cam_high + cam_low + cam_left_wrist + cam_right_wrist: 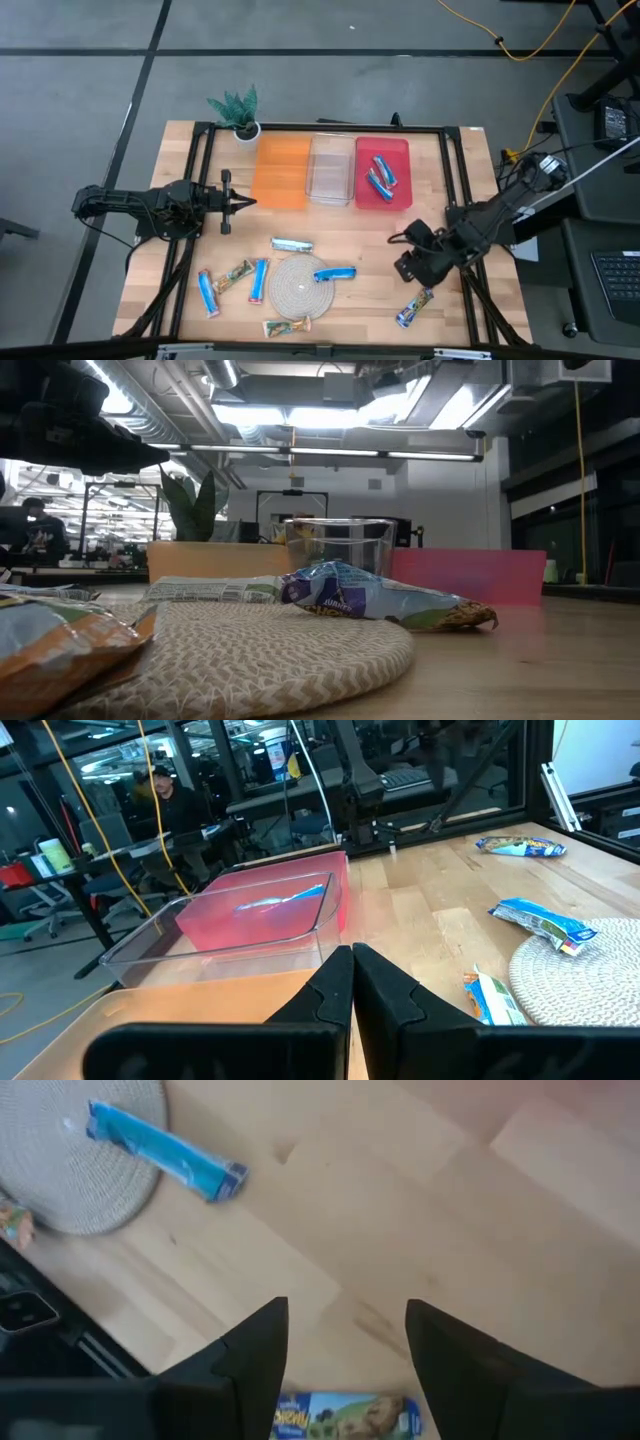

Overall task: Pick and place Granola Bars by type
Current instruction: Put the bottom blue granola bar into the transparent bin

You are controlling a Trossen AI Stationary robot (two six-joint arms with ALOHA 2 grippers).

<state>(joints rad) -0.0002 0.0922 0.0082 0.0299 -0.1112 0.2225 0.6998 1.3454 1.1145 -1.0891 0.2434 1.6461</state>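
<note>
Several foil-wrapped granola bars lie flat on the table. A blue one (335,273) lies partly on the round woven mat (298,285). A silvery-blue one (292,244) lies beyond the mat. Two blue ones (259,281) (208,293) and a green-and-tan one (233,276) lie to its left, and another green-and-tan one (285,326) at its near edge. A blue-and-gold bar (415,308) lies near right. Two blue bars (380,175) lie in the red bin (397,148). My right gripper (405,266) hovers open above the table; the blue-and-gold bar (345,1418) shows between its fingers, untouched. My left gripper (240,203) is shut and empty beside the orange bin (280,172).
The orange bin, a clear bin (331,170) and the red bin stand side by side at the far middle of the table. A small potted plant (240,112) stands at the far left corner. Black frame rails (200,160) run along the table's sides. Bare wood lies between the mat and the bins.
</note>
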